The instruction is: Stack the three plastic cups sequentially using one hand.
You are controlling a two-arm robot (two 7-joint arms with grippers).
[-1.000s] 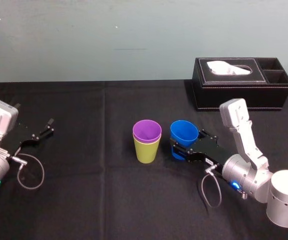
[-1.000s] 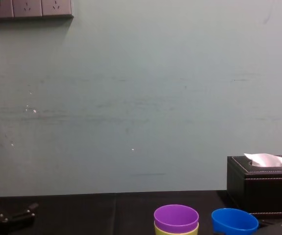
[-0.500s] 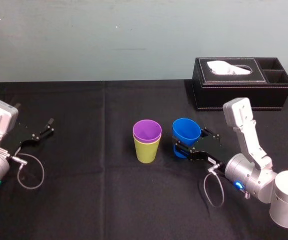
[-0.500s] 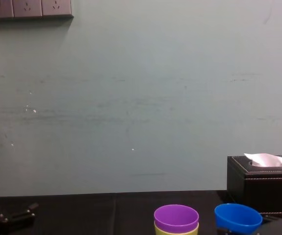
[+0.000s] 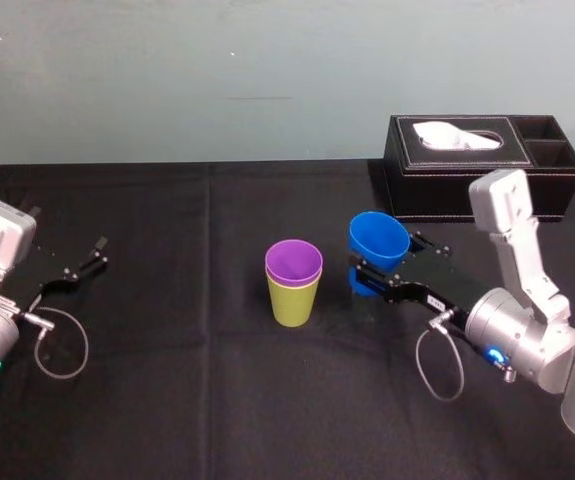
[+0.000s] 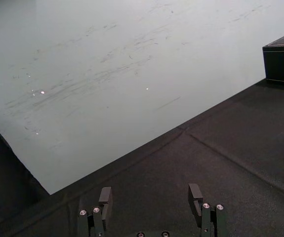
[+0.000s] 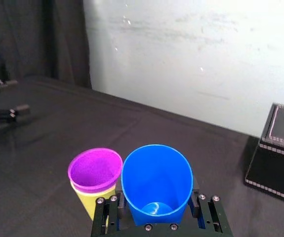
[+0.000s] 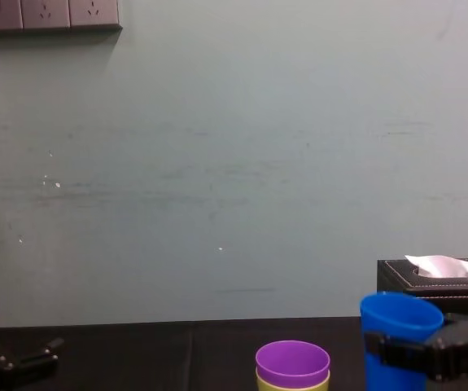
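Observation:
The purple cup (image 5: 293, 264) sits nested inside the yellow-green cup (image 5: 292, 299) at the middle of the black table (image 5: 187, 380); both also show in the right wrist view, purple cup (image 7: 95, 170) over yellow-green cup (image 7: 90, 201), and in the chest view as purple cup (image 8: 292, 362). My right gripper (image 5: 379, 268) is shut on the blue cup (image 5: 376, 246), held clear of the table just right of the stack. The blue cup (image 7: 156, 183) sits upright between the black fingers (image 7: 199, 206). The blue cup (image 8: 398, 338) stands higher than the purple rim. My left gripper (image 6: 150, 197) rests open at the far left.
A black tissue box (image 5: 479, 165) with a white tissue stands at the back right, behind the right arm. A pale wall runs along the table's far edge. Black cloth lies bare between the stack and the left gripper (image 5: 85, 262).
My right gripper has lifted the blue cup off the table and carried it slightly up and back. The nested purple and yellow-green cups and the left arm have not moved.

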